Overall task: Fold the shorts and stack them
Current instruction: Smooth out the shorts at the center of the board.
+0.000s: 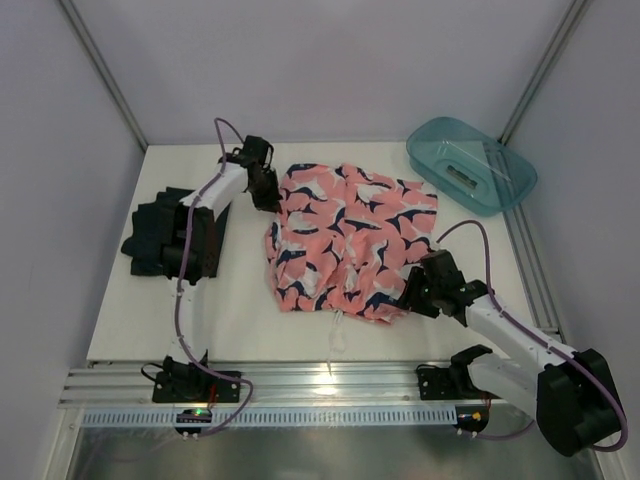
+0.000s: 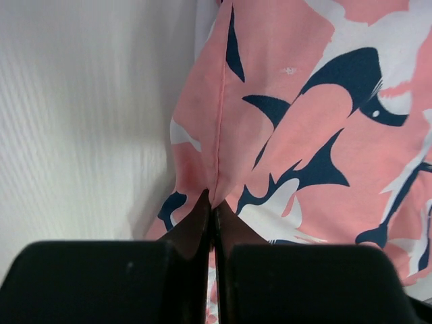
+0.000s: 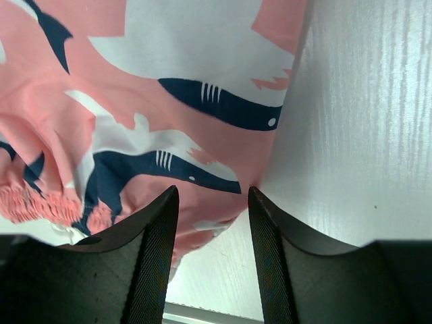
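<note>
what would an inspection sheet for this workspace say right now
surface: white table, no marks seen
job's things: pink shorts spread out mid-table; dark shorts folded flat at the left edge
clutter: teal tub at the far right corner
end effectors: left end effector shut on the pink shorts' far left edge; right end effector open at their near right edge
cables: purple cables loop along both arms
surroundings: metal rail at the near edge; pale walls
</note>
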Controlling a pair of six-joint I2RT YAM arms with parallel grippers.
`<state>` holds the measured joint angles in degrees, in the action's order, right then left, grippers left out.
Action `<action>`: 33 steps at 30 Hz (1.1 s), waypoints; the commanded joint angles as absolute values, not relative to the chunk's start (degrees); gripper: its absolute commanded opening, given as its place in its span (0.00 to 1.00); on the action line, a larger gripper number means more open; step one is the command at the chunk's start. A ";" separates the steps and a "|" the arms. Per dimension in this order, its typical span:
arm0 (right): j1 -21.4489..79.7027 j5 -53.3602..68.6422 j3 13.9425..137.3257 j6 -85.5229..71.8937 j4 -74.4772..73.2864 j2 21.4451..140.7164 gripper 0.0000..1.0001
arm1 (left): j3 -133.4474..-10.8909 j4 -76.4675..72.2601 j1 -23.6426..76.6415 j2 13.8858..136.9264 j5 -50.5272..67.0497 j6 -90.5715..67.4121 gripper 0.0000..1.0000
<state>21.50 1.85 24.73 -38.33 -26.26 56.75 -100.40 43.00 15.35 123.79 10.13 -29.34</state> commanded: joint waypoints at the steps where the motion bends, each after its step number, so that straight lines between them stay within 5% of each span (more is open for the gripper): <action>1: 22.32 2.63 23.65 -39.29 -22.51 58.00 0.49 | -109.94 45.79 14.94 127.26 13.09 -26.28 0.00; 4: 22.94 3.69 21.72 -40.69 -20.48 59.68 0.49 | -113.45 46.93 14.77 129.37 14.68 -25.84 0.05; 9: 24.26 2.64 21.79 -41.05 -20.82 59.16 0.49 | -112.07 50.27 14.50 126.05 9.33 -23.74 0.40; 12: 24.35 1.67 24.86 -37.98 -24.59 57.49 0.47 | -107.59 52.46 15.38 118.15 1.07 -22.77 0.45; 21: 24.52 5.60 34.11 -31.82 -28.23 53.79 0.46 | -81.87 47.91 23.37 95.82 8.27 -27.67 0.45; 29: 33.22 8.87 32.70 -33.83 -20.84 57.56 0.45 | -67.34 37.37 28.74 95.01 15.64 -33.13 0.45; 33: 36.38 6.95 27.52 -39.19 -19.24 58.63 0.40 | -66.36 39.02 27.86 97.82 9.42 -34.89 0.43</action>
<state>34.61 7.64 30.61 -35.14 -21.65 58.30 -65.87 42.54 28.84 97.23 11.57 -32.21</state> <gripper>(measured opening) 0.411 0.433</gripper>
